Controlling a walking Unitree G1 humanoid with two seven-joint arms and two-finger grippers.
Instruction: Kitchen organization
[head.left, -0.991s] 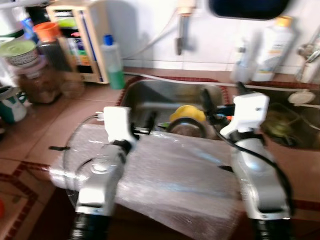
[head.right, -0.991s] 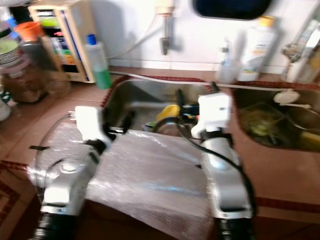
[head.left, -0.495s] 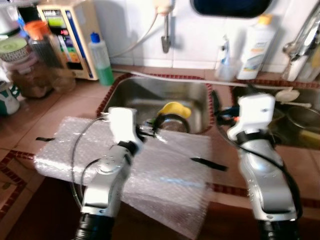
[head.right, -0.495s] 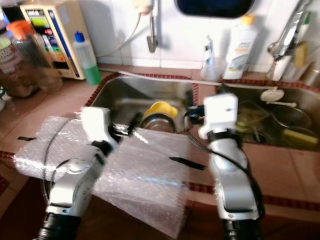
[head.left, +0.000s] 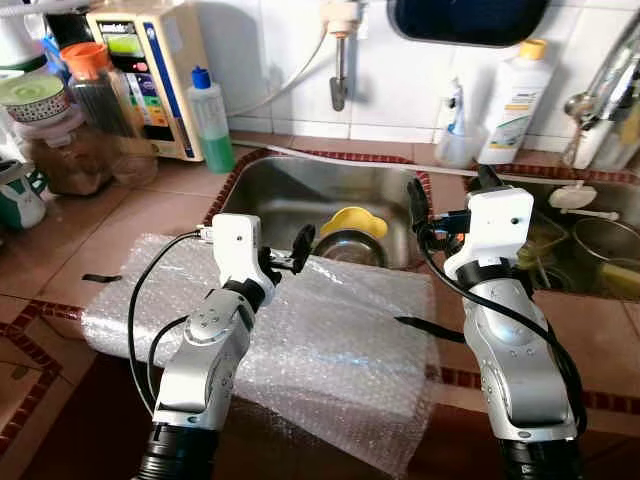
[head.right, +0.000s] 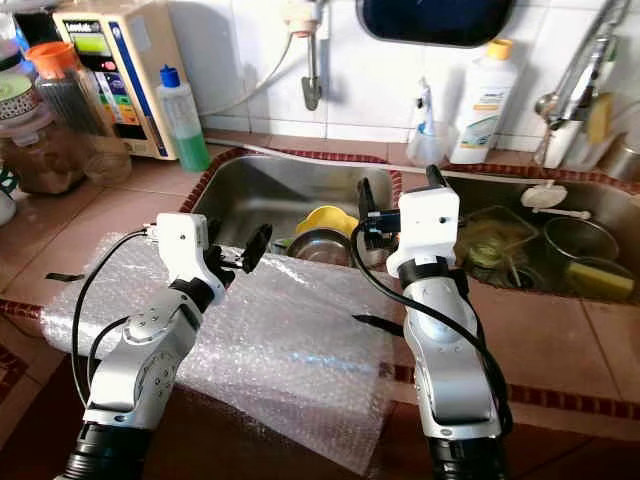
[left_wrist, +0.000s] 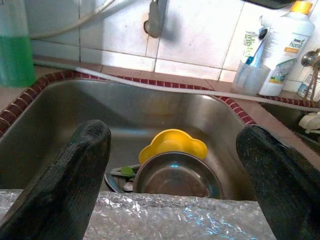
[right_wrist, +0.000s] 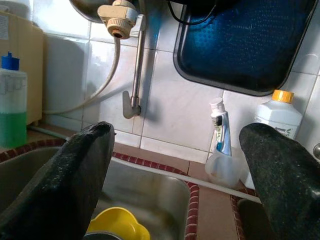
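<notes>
Bubble wrap (head.left: 330, 340), a big clear sheet of it, lies spread over the near edge of the brown tiled counter (head.left: 130, 215), its far edge hanging just over the rim of the left sink basin (head.left: 300, 190) and its near corner drooping off the counter front. A strip of black tape (head.left: 425, 328) sits on its right side, another (head.left: 100, 277) at its left edge.

Beyond it, the steel basin holds a round metal bowl (left_wrist: 177, 177) with a yellow bowl (left_wrist: 172, 144) just behind it, touching. To the right, a second basin (head.right: 545, 235) has a pot and other dishes in it.

The left silver arm reaches out over the wrap, the right one to the right of it. The left gripper (left_wrist: 175, 165) hovers above the wrap's far edge, pointing into the basin, black fingers (left_wrist: 70, 175) spread wide with nothing between them. The right gripper (right_wrist: 180, 165) is raised higher, over the divider between the basins, aimed at the tiled wall; its fingers (right_wrist: 75, 170) are also wide apart and empty.

Along the far wall: a cream water purifier (head.left: 150, 75) at far left, a bottle of green liquid (head.left: 212, 120) beside it, jars (head.left: 60, 140) further left, a white detergent bottle (head.left: 515, 100) with an orange cap on the right, and a clear cup holding a toothpaste tube (right_wrist: 220, 150) just left of it. A small tap (right_wrist: 132, 65) hangs from the wall above the left basin.
</notes>
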